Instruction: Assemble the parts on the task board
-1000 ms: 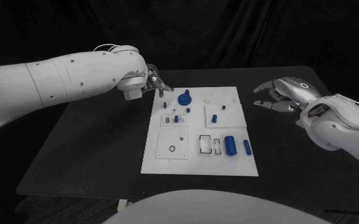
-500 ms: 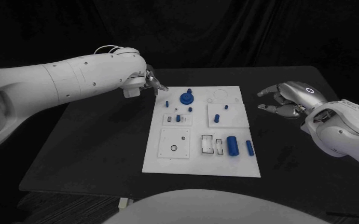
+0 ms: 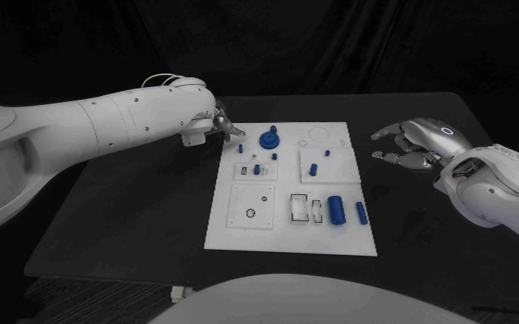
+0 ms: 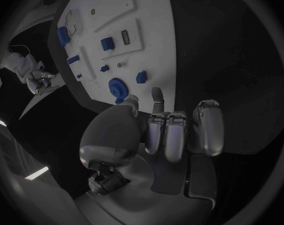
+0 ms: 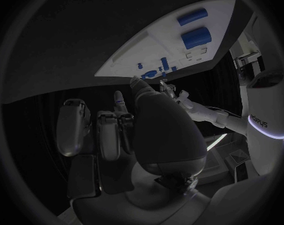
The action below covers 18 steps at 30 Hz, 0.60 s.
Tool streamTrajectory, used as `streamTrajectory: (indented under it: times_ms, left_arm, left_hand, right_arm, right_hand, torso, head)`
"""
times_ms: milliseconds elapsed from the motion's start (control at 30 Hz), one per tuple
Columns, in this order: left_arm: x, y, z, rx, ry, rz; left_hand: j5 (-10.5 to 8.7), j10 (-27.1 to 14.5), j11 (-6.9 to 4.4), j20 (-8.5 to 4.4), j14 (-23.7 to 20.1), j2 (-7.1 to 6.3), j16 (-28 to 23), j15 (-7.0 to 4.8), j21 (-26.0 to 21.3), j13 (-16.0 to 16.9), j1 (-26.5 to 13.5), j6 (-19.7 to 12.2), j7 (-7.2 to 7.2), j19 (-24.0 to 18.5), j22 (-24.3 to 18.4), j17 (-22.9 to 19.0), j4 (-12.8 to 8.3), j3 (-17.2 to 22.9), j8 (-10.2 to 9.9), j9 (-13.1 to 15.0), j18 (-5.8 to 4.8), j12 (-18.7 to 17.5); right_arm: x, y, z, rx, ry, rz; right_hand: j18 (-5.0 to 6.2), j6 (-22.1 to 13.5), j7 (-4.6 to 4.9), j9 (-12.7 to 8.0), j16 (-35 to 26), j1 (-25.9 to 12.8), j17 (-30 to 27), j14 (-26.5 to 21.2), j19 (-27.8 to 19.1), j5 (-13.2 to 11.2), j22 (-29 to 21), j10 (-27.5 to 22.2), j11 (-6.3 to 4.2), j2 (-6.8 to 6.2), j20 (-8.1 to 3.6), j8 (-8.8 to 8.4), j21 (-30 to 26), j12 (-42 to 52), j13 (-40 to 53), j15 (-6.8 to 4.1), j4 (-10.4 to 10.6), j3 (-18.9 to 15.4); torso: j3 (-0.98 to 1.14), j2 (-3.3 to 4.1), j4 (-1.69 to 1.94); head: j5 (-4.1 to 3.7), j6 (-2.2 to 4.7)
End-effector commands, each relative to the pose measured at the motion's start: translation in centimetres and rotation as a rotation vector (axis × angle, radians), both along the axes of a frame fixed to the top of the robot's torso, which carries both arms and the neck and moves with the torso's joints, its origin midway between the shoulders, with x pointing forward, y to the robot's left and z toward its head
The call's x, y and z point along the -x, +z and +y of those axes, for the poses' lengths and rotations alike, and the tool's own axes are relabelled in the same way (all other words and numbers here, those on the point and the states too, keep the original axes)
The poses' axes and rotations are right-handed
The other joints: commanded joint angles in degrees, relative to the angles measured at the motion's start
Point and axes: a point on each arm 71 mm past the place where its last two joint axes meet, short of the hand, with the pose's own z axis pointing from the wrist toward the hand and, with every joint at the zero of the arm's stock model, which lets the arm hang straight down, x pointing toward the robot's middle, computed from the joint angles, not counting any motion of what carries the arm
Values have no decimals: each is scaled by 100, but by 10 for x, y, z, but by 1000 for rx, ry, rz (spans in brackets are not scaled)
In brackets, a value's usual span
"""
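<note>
The white rectangular task board lies flat in the middle of the black table, with small blue parts on it: a round blue knob-like piece near its far edge, a short blue cylinder and a thinner blue pin side by side near its right near corner. The left hand hangs just beside the board's far left corner; in the left wrist view its fingers are curled in with nothing between them. The right hand hovers over the table, apart from the board's right edge, its fingers bent inward and holding nothing.
</note>
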Motion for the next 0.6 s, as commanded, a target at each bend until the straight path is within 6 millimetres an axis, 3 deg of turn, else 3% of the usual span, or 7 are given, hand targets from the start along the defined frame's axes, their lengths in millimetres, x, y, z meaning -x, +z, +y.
streamTrajectory:
  times_ms: [33, 300, 600]
  left_arm:
    - [0, -2, -5, 20, -36, -3]
    - [3, -8, -9, 15, -50, 23]
    - [5, -11, -10, 12, -58, 39]
  left_hand:
    - [-12, 587, 44, 13, 595, 4, 15, 41, -40, 1505, 0, -42, 10, -18, 650, 1508, 6, -42, 34, 9, -59, 20]
    - [-3, 587, 60, 28, 595, 38, 15, 58, -70, 1505, 41, -97, 25, -46, 637, 1508, -12, -56, 28, 42, -52, 20]
    - [4, 587, 67, 35, 595, 57, 15, 65, -82, 1505, 65, -117, 32, -56, 634, 1508, -20, -58, 25, 55, -49, 20]
  right_arm:
    - [1, -1, 0, -2, -2, -1]
    - [0, -1, 1, -3, 0, -2]
    - [0, -2, 1, -2, -1, 0]
  right_hand:
    - [15, 55, -4, -9, 15, -51, 1510, 595, -3, 5, 1070, 591, 40, -21, 45, 22, -16, 15, 1506, 45, -2, -21]
    - [15, 55, -4, -9, 15, -51, 1510, 595, -3, 5, 1070, 591, 40, -21, 45, 22, -16, 15, 1506, 45, -2, -21]
    - [15, 55, -4, -9, 15, -51, 1510, 595, -3, 5, 1070, 591, 40, -21, 45, 22, -16, 15, 1506, 45, -2, -21]
  torso:
    - [1, 5, 13]
    - [6, -12, -13]
    - [12, -12, 2]
  head:
    - [-19, -1]
    - [-1, -1]
    - [-21, -1]
